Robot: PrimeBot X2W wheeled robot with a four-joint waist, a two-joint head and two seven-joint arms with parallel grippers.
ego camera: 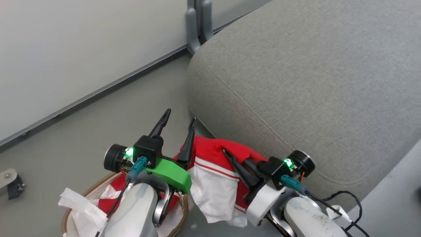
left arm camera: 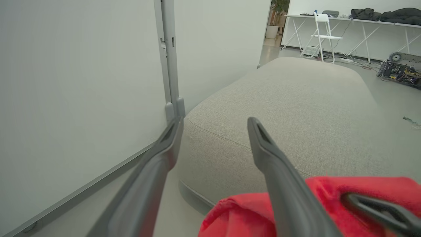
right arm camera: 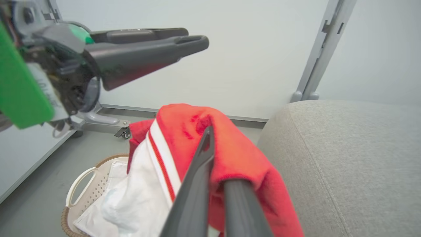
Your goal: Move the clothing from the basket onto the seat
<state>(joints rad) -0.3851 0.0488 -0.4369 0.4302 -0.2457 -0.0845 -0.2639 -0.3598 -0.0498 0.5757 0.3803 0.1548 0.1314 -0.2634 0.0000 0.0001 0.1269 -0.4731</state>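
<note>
Looking nearest first: down on the floor, close under the forearms, the basket (ego camera: 186,207), white clothing (ego camera: 79,207) bunched over the rim and more of the red clothing (ego camera: 110,197) lying inside. Just above and beside it, one garment (ego camera: 213,154), red with white stripes and a white panel, hanging free and clamped tight at its top fold by the right gripper (ego camera: 227,153). Next to that, the left gripper (ego camera: 181,116), spread wide and holding nothing, one finger touching or just beside the red cloth; hard to tell which. Beyond both, the seat (ego camera: 296,82), its rounded front edge right behind the garment. Farther off, a pale wall panel (ego camera: 82,49) and a grey post (ego camera: 197,23).

Judged as mid-carry: garment raised, not yet over the cushion. To do it well, hold the pinch firm and lift high enough for the dangling white hem to clear the front edge and stitched seam; otherwise likely to drag and slide back down. Carry well inward over the top before letting go, never at the lip. Swing the empty left claw aside to avoid snagging the cloth, then send it to the basket for the rest.
</note>
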